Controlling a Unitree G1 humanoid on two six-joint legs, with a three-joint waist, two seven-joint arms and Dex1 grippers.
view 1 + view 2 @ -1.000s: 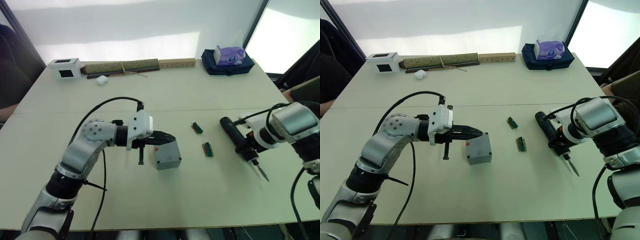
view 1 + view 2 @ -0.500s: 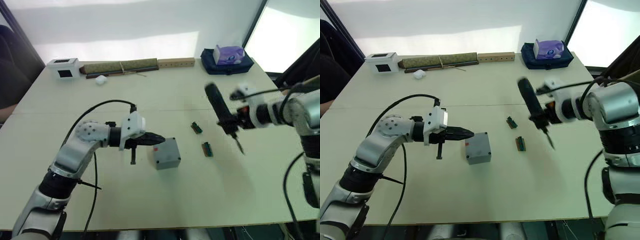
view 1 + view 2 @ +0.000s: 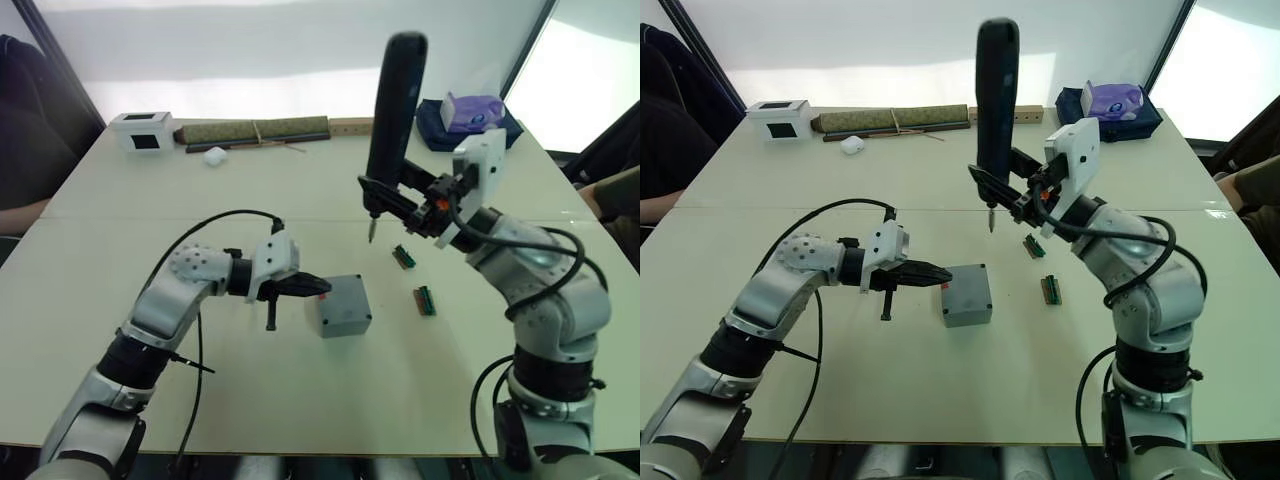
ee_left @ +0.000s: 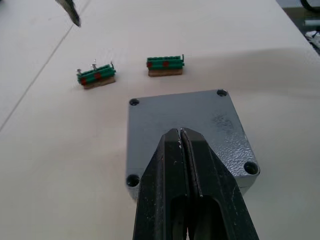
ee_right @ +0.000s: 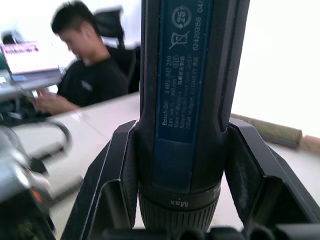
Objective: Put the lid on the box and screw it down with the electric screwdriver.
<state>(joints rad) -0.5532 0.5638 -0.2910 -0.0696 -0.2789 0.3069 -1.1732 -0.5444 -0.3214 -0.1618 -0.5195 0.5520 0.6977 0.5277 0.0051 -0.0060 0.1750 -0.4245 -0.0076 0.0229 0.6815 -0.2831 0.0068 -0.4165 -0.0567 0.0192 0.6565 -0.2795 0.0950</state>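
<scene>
right hand (image 3: 1025, 205) clamps electric screwdriver (image 3: 996, 100), now raised upright | left hand (image 3: 935, 272) closed, empty, at box (image 3: 967, 295)

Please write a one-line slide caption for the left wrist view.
Shut left gripper over the lidded grey box, two green connectors beyond.

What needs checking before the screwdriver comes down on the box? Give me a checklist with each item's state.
1. Lid seated on the grey box: ok, it lies flush, with four corner screw holes showing.
2. Electric screwdriver gripped: ok, the right gripper is clamped around its body.
3. Screwdriver upright, bit down: ok.
4. Bit over a corner hole: not ok, it hangs in the air behind the box.
5. Box steadied: cannot tell; the left gripper, fingers shut, reaches over the lid's near edge, contact unclear.
6. Screws in the holes: cannot tell.
</scene>
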